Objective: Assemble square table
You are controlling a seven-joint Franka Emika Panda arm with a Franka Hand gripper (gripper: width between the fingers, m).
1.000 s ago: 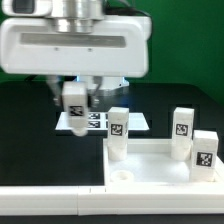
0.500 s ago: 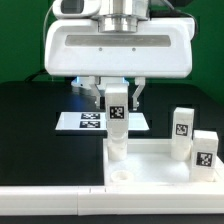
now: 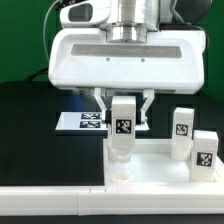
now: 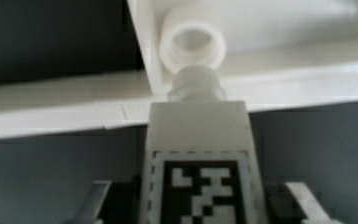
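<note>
My gripper (image 3: 124, 118) is shut on a small white leg (image 3: 123, 127) whose black-and-white tag faces the exterior camera. The leg hangs upright over the corner of the square table top (image 3: 155, 168) nearest the exterior view's left. In the wrist view the held leg (image 4: 197, 150) points its narrow end at a round corner socket (image 4: 194, 43) of the top, still above it. The lower part of another leg (image 3: 119, 152) shows right behind the held one, standing on the top. Two more tagged legs (image 3: 181, 125) (image 3: 204, 150) stand on the top's right side.
The marker board (image 3: 84, 121) lies flat on the black table behind the gripper, partly covered by it. A long white rail (image 3: 50, 200) runs along the front edge. A green backdrop closes the far side.
The gripper has carried the leg from the exterior view's left, over the marker board, rightward and down to a spot above the table top's near-left corner.
</note>
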